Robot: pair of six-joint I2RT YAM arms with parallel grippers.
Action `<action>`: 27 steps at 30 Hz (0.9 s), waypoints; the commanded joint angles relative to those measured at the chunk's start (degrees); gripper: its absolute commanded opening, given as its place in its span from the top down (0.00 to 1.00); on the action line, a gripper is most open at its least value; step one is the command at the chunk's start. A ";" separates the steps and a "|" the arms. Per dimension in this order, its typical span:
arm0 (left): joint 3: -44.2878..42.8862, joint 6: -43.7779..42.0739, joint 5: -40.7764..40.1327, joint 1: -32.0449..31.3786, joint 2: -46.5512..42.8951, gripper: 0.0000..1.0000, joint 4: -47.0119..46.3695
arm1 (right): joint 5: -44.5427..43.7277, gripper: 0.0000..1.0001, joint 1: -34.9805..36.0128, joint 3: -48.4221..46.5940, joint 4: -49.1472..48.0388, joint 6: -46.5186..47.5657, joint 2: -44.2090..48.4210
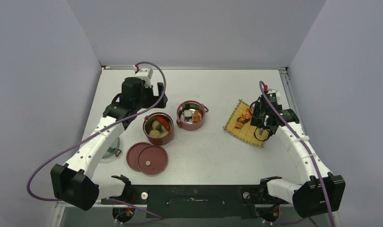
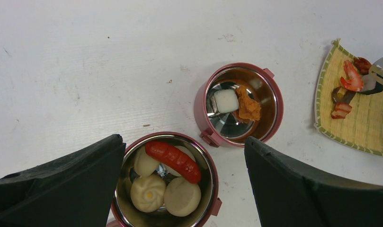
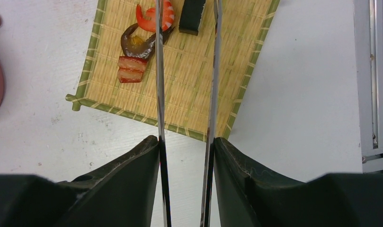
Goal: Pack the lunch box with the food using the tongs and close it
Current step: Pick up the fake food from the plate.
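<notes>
Our right gripper [image 3: 185,149] is pinching the tongs [image 3: 159,71], left gripper [image 2: 183,142] spread wide; we'd center the shrimp [image 3: 151,16] ahead before squeezing

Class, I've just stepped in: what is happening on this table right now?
The right gripper holds the tongs, reaching over the food on the yellow mat. The left gripper hangs open above the bowl of buns and sausage. The second bowl holds two pieces. Both lids lie on the table.
</notes>
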State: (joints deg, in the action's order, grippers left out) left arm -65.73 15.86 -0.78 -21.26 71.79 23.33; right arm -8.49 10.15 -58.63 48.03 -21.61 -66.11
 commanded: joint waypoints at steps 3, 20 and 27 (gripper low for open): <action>-0.09 0.14 0.25 0.16 -1.39 0.03 -2.51 | -1.89 0.58 -0.22 1.10 -2.44 0.26 0.32; -0.14 0.20 0.60 0.16 -1.34 0.03 -2.51 | -2.03 0.65 -0.22 1.41 -2.24 -0.27 -1.29; -0.11 0.31 0.69 0.16 -1.31 0.03 -2.52 | -2.34 0.66 -0.22 1.41 -2.03 -0.50 -2.10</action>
State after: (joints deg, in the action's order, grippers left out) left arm -65.71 15.88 -0.75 -21.26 71.79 23.33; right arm -9.17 10.15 -57.12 47.59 -21.67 -67.61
